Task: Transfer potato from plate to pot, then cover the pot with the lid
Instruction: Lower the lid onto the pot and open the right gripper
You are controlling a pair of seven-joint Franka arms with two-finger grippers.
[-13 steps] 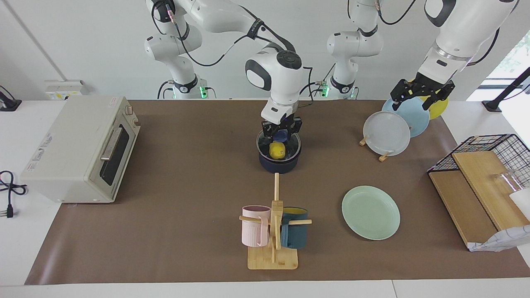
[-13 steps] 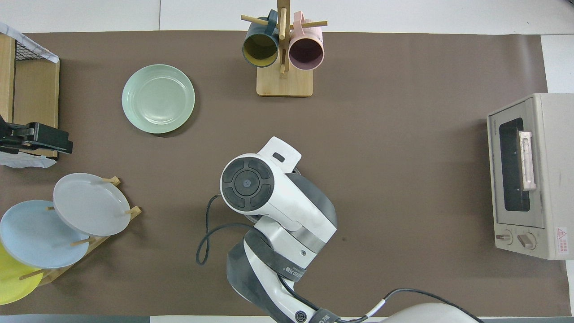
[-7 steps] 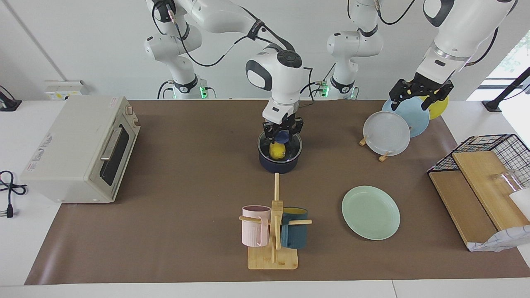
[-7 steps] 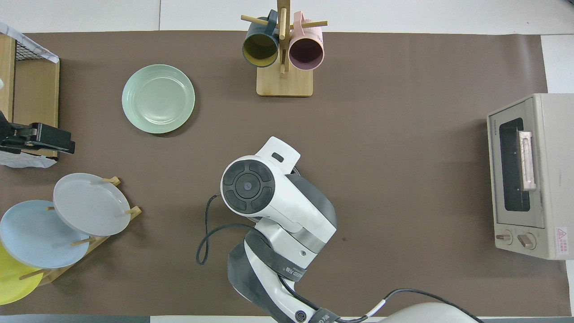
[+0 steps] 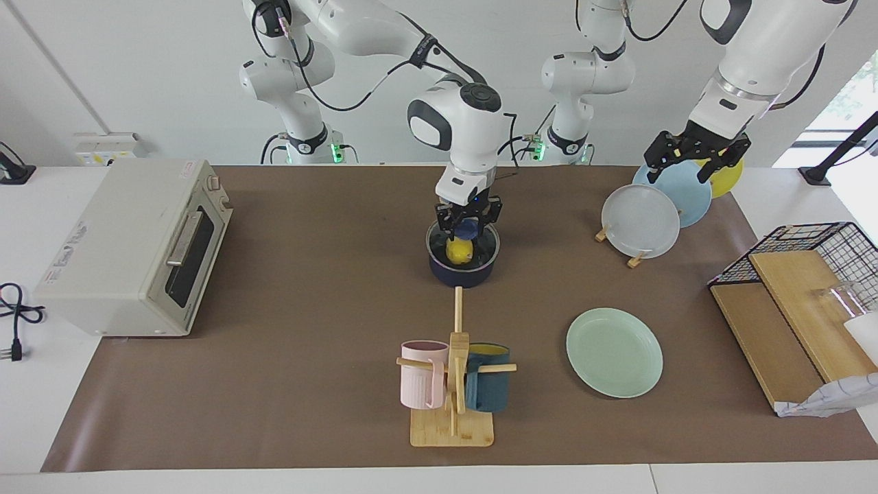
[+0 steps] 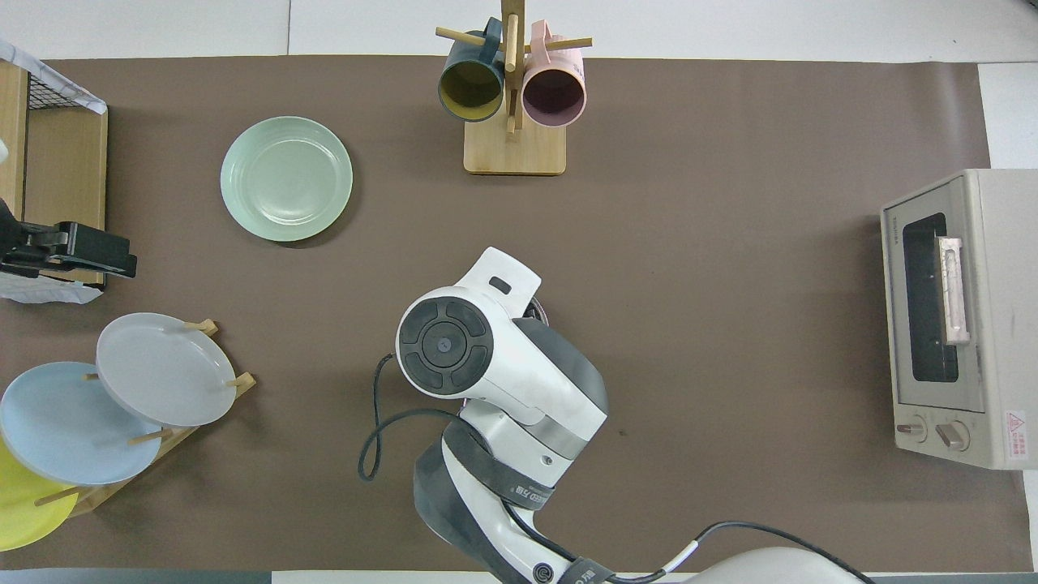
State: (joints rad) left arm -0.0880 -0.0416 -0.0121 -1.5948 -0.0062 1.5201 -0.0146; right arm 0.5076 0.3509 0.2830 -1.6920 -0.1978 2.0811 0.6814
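Note:
The dark blue pot [image 5: 462,273] stands mid-table with the yellow potato [image 5: 459,251] inside it, seen through the glass. The clear lid [image 5: 488,241] lies level at the pot's rim. My right gripper [image 5: 468,224] is shut on the lid's blue knob, straight above the pot. In the overhead view the right arm hides the pot and only a sliver of the lid [image 6: 538,307] shows. The mint-green plate [image 5: 614,352] [image 6: 286,178] lies bare, farther from the robots, toward the left arm's end. My left gripper [image 5: 688,167] [image 6: 97,253] hangs open near the plate rack, holding nothing.
A rack of upright plates [image 5: 641,221] stands at the left arm's end near the robots. A mug tree [image 5: 453,384] with a pink and a teal mug stands farther out than the pot. A toaster oven [image 5: 137,247] sits at the right arm's end, a wire basket [image 5: 802,254] at the other.
The right gripper has barely moved, still holding the lid at the pot's rim. The left gripper has shifted only slightly.

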